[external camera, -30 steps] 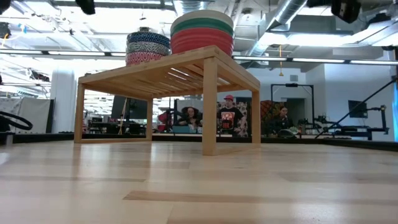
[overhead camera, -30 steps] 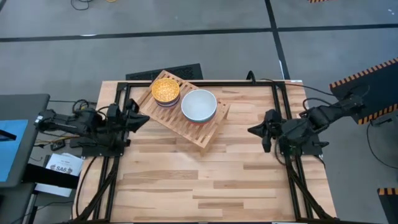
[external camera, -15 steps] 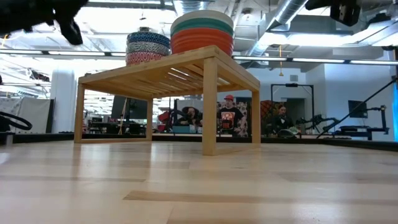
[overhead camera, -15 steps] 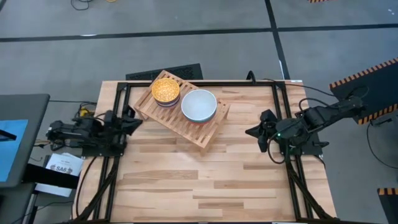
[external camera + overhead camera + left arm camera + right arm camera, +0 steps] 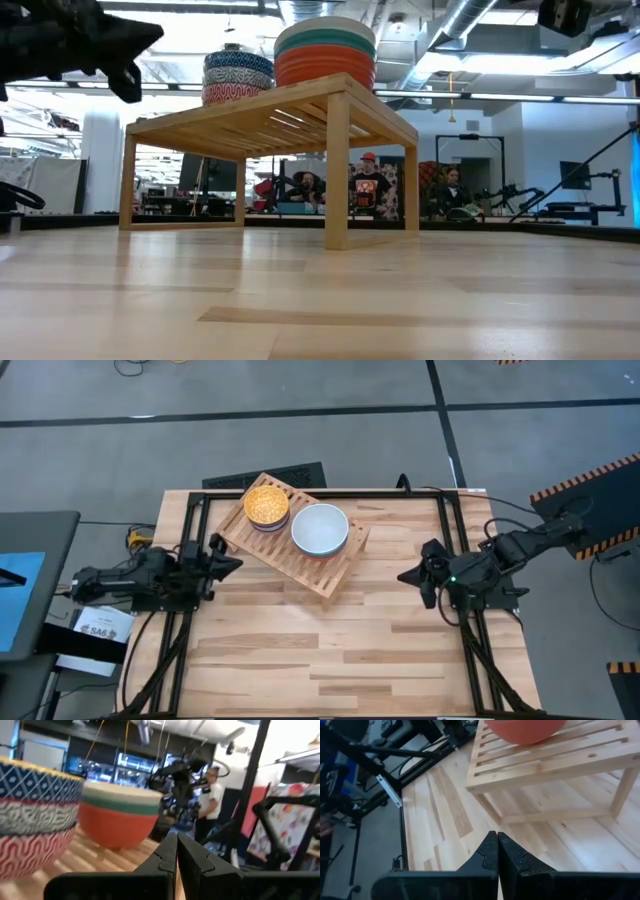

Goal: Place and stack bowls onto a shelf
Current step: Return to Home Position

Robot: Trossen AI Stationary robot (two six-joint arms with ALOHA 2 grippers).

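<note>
The light-wood shelf stands on its legs at the table's far middle. Two bowl stacks rest on its slats. One has the yellow patterned bowl on top, over the blue-white and pink-red patterned bowls. The other has the white bowl over the teal and red bowls. My left gripper is shut and empty at the table's left edge, left of the shelf. My right gripper is shut and empty near the table's right side, right of the shelf.
Black frame rails run along the table's left and right edges under the arms. The plank tabletop stretches bare in front of the shelf. People show in the room far behind the table.
My left gripper has come down at the table's left edge, drawing back toward that edge and then coming forward again toward the shelf. It stays shut. The bowls and the shelf have not moved.
</note>
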